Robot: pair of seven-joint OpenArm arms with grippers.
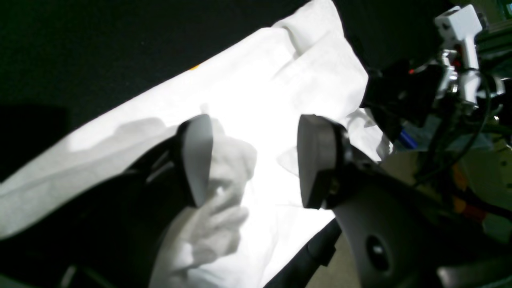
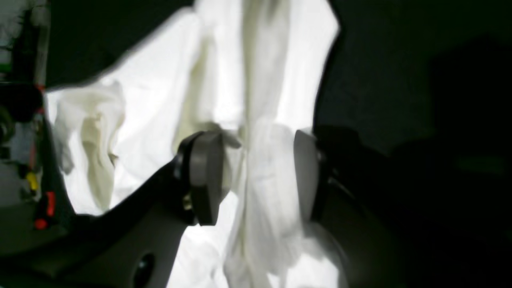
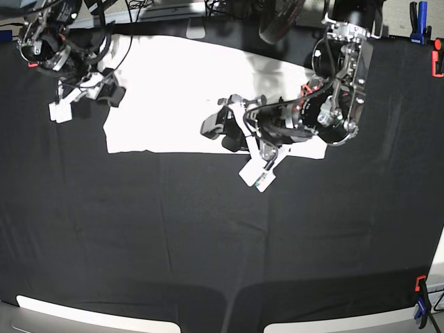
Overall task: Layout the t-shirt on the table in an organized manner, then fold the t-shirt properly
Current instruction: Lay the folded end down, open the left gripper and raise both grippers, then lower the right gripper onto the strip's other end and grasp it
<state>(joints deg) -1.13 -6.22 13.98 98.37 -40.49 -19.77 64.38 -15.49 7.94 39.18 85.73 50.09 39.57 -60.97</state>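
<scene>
The white t-shirt (image 3: 180,90) lies spread at the back of the black-draped table (image 3: 208,243), plain side up. My left gripper (image 3: 222,130) hovers at its front edge, near the middle. In the left wrist view the left gripper (image 1: 254,160) stands open, and the t-shirt (image 1: 228,168) lies below, touching neither finger. My right gripper (image 3: 107,90) is at the shirt's left edge. Up close, the right gripper (image 2: 256,174) has its jaws partly open, with a loose ridge of the t-shirt (image 2: 260,160) running between them.
An orange clamp (image 3: 437,61) and a blue clamp (image 3: 418,21) hold the cloth at the back right; another pair of clamps (image 3: 420,298) sits at the front right corner. Cables and gear (image 3: 173,8) line the back edge. Black tabletop stretches in front of the shirt.
</scene>
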